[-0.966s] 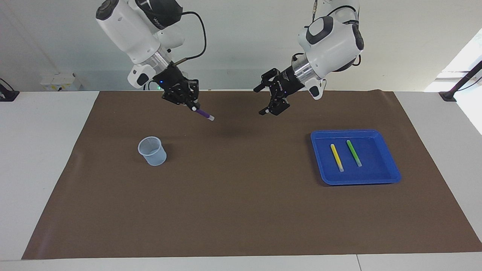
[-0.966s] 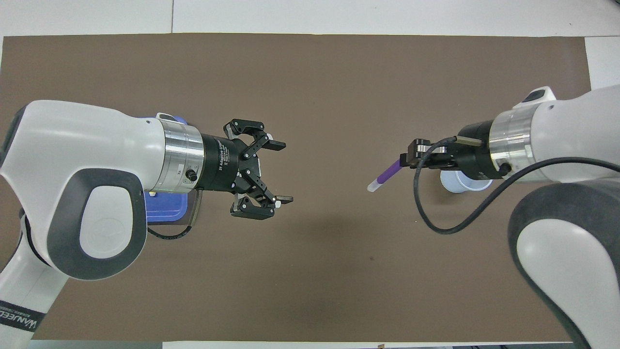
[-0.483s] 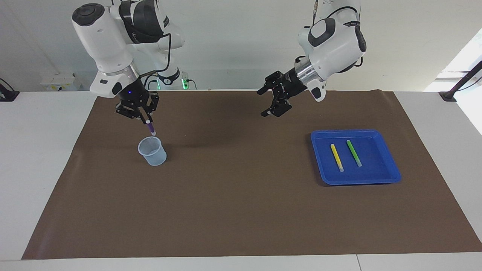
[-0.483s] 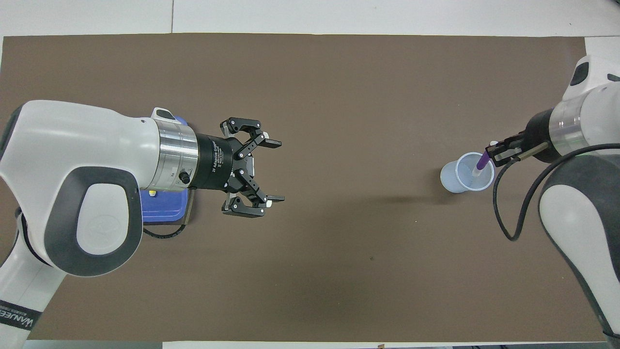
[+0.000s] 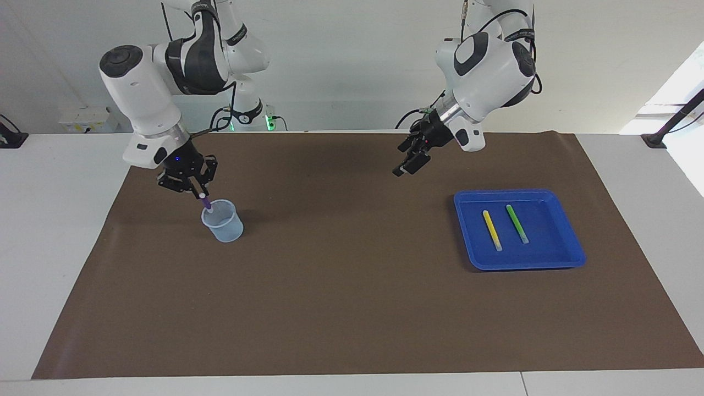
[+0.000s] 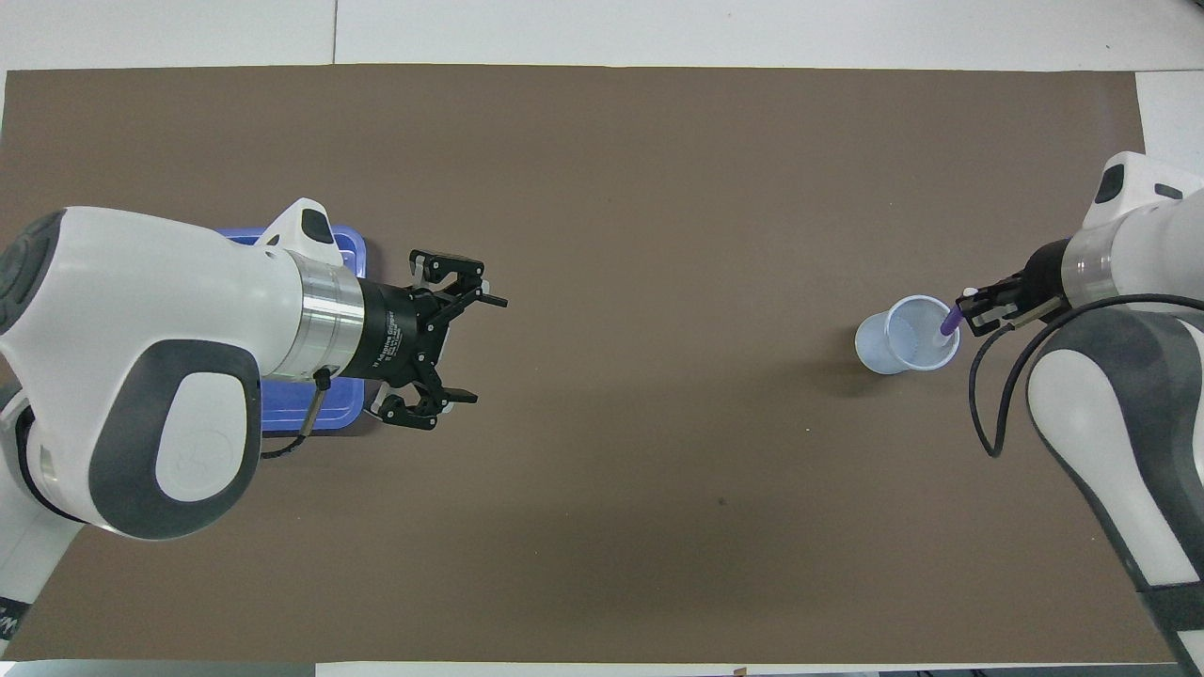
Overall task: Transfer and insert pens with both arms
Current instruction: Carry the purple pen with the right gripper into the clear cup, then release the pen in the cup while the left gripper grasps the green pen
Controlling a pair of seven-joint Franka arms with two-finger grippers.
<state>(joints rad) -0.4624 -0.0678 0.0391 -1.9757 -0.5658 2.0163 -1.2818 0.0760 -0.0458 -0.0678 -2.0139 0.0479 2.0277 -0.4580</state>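
One purple pen (image 5: 207, 204) held at cup's mouth, right pincer (image 5: 199, 193) still gripping.

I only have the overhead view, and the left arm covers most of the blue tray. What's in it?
Observer: A yellow pen and a green pen lie side by side in the blue tray, not touching.
Operator: Is the purple pen down inside the cup?
Observer: Not yet. The right pincer holds the purple pen slanted, with its lower tip about level with the rim of the cup.
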